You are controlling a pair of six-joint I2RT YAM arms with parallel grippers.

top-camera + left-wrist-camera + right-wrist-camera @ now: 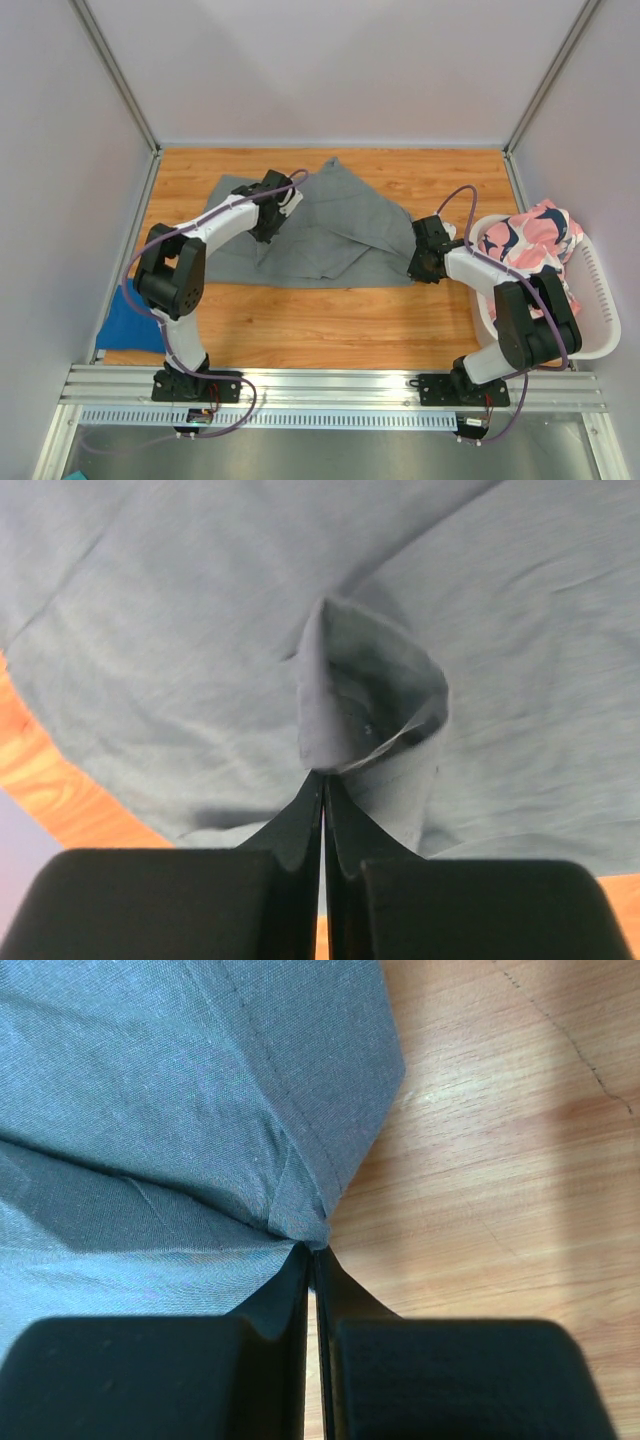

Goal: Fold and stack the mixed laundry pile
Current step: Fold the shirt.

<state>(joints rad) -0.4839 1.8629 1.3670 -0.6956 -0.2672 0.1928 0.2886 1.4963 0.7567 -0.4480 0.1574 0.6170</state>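
A wood-topped bench boxed in by pale walls under soft, even light.
The orange-brown wood-grain tabletop [330,330] fills the middle of the frame. Plain pale lilac-grey wall panels close it in at the top [330,70], left [50,150] and right [600,130], joined by slanting aluminium corner posts [115,75]. A ribbed aluminium rail [330,385] crosses the lower frame, with dull grey sheet metal [330,455] below it.

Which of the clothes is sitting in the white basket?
The pink patterned one; the grey one lies spread out flat, and the blue one sits at the left edge.
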